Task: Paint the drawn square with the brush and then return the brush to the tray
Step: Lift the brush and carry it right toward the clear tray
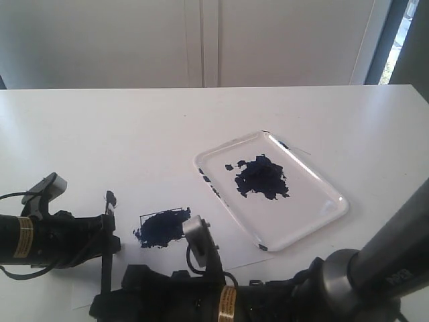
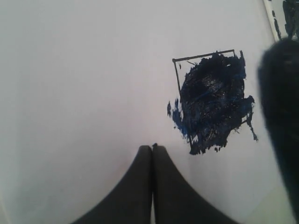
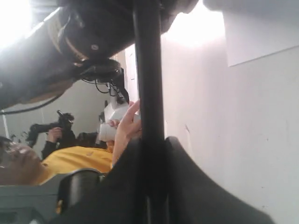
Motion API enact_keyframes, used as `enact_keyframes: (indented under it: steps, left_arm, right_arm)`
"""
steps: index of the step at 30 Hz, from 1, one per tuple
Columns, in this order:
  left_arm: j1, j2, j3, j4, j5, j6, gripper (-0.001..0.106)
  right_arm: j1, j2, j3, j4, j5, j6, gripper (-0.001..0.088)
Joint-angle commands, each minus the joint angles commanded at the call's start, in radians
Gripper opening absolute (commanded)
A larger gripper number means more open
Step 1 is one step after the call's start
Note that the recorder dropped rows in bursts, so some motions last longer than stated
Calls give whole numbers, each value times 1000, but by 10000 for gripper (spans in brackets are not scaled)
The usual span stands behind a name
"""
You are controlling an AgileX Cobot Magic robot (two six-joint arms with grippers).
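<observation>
The right hand (image 3: 149,145) pinches the black handle of the brush (image 3: 148,70) between its fingers. In the exterior view the brush's dark tip sits left of the drawn square (image 1: 163,227), well clear of the tray (image 1: 315,209). The left hand (image 2: 153,153) is pressed together on nothing, near that square, which is smeared dark blue. The tray rests on the tabletop (image 1: 134,127), a blue blotch in its middle.

Matte black left arm (image 1: 64,238) and right arm (image 1: 275,295); each carries a yellow label band (image 1: 25,237), a grey camera block (image 1: 48,185) and thin black cables (image 1: 9,196).
</observation>
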Motion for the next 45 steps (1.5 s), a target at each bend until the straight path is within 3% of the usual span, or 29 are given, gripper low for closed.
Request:
enact_keyframes:
  steps: [12,19,28,34,40,45]
  left_arm:
    - [0,0,0,-35,0,41,0]
    - [0,0,0,-63,-9,88,0]
    - [0,0,0,-103,-122,147,0]
    - [0,0,0,-103,-135,183,0]
    - [0,0,0,-111,-184,213,0]
    - [0,0,0,-120,-179,236,0]
  right_arm:
    - [0,-484,-9,-23,1094,-214,0]
    - [0,-627,-9,-82,1498,-182,0]
    - [0,-567,-9,-155,1654,-132,0]
    - [0,-462,-9,-240,1629,-88,0]
    - [0,-360,-9,-402,1633,63,0]
    - [0,-333,-9,-472,1627,119,0]
